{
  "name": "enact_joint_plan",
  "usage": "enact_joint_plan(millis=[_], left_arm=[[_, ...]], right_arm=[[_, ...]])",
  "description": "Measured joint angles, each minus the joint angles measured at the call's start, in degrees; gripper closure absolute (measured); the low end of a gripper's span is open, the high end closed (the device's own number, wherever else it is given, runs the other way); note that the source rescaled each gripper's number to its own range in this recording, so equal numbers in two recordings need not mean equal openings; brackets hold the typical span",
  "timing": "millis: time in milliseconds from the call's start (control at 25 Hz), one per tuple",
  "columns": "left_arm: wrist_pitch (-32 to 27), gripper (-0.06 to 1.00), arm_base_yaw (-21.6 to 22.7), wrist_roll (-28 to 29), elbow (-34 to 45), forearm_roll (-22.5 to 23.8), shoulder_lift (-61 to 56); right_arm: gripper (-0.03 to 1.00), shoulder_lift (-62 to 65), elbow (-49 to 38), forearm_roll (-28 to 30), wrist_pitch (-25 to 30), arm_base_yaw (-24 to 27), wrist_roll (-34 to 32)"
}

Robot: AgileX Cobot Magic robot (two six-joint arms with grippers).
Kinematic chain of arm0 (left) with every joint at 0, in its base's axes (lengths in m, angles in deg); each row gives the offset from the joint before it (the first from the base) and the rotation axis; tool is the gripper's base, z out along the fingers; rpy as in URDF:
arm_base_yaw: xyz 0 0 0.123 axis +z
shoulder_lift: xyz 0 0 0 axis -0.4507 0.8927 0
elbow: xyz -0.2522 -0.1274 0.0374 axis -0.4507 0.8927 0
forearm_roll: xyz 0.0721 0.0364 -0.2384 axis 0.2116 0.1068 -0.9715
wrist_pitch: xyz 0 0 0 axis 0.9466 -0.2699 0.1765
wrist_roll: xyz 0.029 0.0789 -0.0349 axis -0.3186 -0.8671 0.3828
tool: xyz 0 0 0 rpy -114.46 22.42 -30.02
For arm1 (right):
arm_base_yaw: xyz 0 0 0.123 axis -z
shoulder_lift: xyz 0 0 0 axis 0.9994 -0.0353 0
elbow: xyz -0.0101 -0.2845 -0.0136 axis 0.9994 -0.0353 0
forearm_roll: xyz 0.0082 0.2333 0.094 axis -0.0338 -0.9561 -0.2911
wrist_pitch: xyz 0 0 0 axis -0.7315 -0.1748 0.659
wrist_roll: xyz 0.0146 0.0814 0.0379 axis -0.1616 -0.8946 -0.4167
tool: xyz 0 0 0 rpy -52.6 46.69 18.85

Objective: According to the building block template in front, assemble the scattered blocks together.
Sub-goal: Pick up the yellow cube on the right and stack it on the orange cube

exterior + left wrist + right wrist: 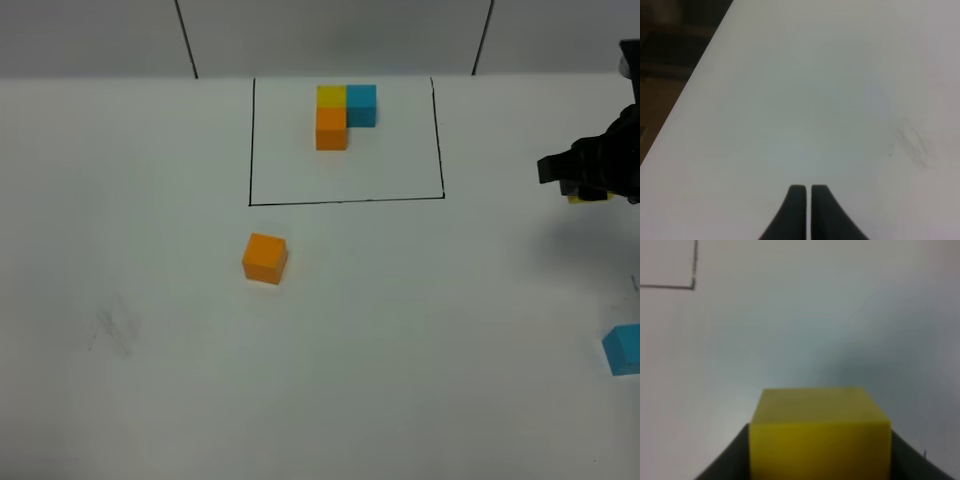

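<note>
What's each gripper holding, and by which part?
The right gripper holds the yellow cube by two opposite side faces; the left gripper is shut, empty.

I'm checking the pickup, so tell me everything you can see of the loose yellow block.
The yellow block is a plain matte cube, gripped on two opposite sides by the right end effector. It seems held above the white table, right of the black frame; only a sliver shows from the high camera.

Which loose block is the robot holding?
The yellow block, clamped in the right gripper. The loose orange block and the loose blue block both sit on the table with no gripper touching them.
</note>
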Motion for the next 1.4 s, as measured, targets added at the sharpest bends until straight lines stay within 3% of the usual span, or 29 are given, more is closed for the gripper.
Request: enact_joint_plan(millis=[440, 840, 1400], left_arm=[[0.00, 0.94, 0.00, 0.00, 0.00, 0.00, 0.00], [0.00, 0.94, 0.00, 0.00, 0.00, 0.00, 0.00], [0.00, 0.94, 0.00, 0.00, 0.00, 0.00, 0.00]], right_arm=[[0.50, 7.06, 1.30, -1.61, 10.57, -7.37, -11.89], [0.50, 6.06, 4.33, 1.92, 7.40, -15.40, -23.69], [0.50, -11.60, 23.76, 11.10, 8.37, -26.10, -37.14]])
